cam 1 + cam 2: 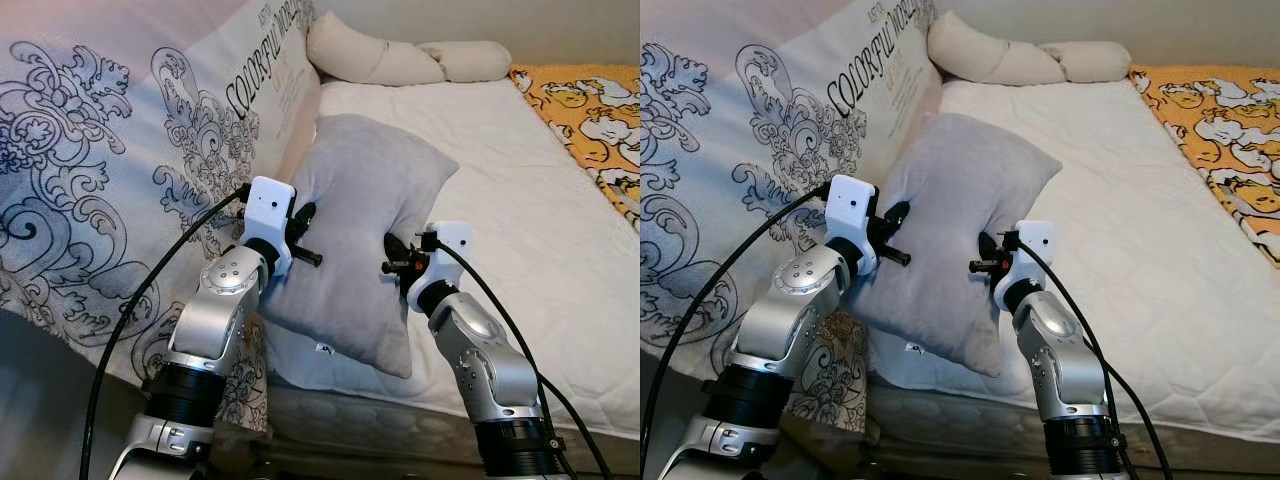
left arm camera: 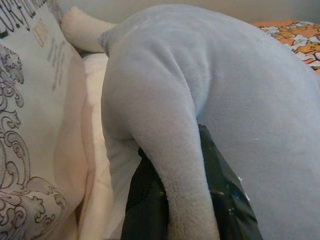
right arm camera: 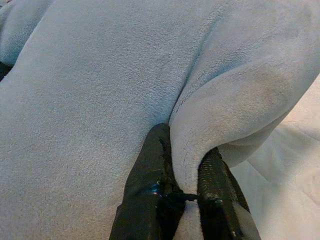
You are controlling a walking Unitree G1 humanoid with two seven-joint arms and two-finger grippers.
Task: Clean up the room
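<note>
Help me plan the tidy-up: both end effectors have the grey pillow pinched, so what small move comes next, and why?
Probably carry the pillow forward toward the cream pillows at the bed's head. The left end effector and right end effector each pinch a fold of it, and it stands near the mattress foot edge, away from them.

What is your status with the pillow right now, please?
Left gripper and right gripper each pinch a fold of the grey pillow. Pillow held up over the mattress edge. Patterned cover close on the left.
</note>
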